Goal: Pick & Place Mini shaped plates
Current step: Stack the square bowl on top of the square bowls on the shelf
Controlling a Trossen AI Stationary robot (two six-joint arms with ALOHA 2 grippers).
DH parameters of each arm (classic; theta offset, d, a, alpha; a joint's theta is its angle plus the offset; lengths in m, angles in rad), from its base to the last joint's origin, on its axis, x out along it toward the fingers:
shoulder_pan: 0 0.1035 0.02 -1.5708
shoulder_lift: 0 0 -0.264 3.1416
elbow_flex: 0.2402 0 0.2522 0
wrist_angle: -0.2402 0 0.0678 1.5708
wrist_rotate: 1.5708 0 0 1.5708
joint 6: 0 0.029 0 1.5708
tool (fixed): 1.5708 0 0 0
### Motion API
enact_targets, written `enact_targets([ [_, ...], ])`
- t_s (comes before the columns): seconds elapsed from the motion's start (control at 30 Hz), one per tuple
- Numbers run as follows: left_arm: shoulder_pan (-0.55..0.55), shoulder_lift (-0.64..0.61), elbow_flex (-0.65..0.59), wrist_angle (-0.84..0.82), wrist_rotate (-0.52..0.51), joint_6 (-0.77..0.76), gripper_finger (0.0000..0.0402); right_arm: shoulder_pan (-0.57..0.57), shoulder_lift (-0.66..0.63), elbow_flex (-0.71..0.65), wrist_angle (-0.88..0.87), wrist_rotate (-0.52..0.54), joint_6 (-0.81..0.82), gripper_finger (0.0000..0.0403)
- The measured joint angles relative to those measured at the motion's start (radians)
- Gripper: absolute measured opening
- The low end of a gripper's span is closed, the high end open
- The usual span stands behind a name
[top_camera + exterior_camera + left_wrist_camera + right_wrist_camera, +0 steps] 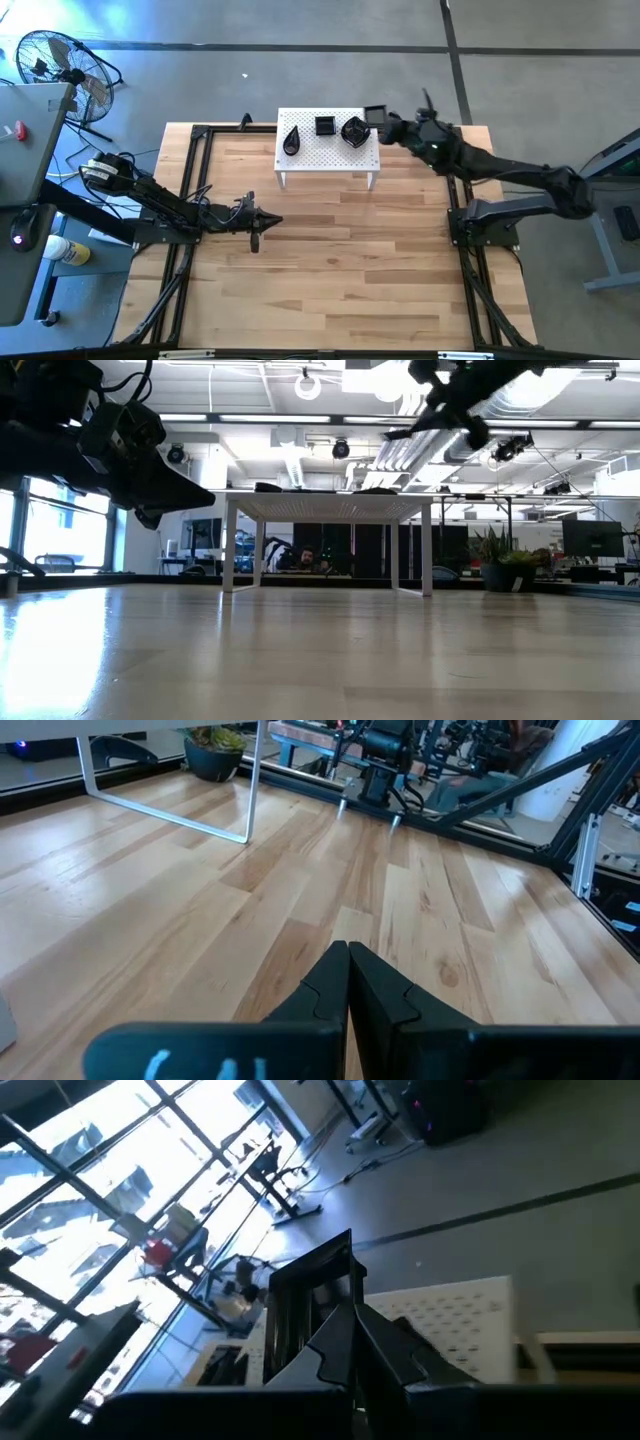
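Four small black plates in view, catalogued as follows.

Item, teardrop plate (291, 139): lies on the white perforated stand (328, 160), toward its left end.

Item, square plate (325, 126): on the stand, near the middle of its far edge.

Item, rounded plate (354, 132): on the stand, toward its right end, just beside the raised plate.

Item, second square plate (375, 113): clamped by its edge in the right pincer (385, 122), held up at the stand's far right corner. The right wrist view shows this plate (310, 1305) roughly flat between that arm's closed fingers, with the stand's white top (455, 1315) beyond and below it.

Item, left pincer (272, 220): fingers pressed together on nothing, hovering over bare wood of the counter (340, 270), well apart from the stand and every plate. The left arm waits.

Step in hand, by judgement: the carrying stage of a pick-and-place, one plate aloft. Whether it is arriving at or leaving the stand cannot be told.

Next move, by judgement: bring the held plate over its destination, keep it flat, lower it and release, keeping clear of the rounded plate close by.
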Motion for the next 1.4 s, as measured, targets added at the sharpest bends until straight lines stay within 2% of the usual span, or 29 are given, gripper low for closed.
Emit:
enact_targets([
  [0.33,0.0,0.0,0.0,0.001,0.0,0.0,0.0001,0.001,0.35,0.245,0.036,-0.102,0.091,0.0],
  [0.57,0.0,0.0,0.0,0.001,0.0,0.0,0.0001,0.0,0.519,0.35,0.035,-0.13,0.132,0.0],
  [0.77,0.0,0.0,0.0,0.001,0.0,0.0,0.0001,-0.004,0.591,0.384,0.043,-0.149,0.156,0.0],
  [1.4,0.0,0.0,0.0,0.001,0.0,-0.001,0.0001,-0.009,0.657,0.387,0.08,-0.125,0.158,0.0],
])
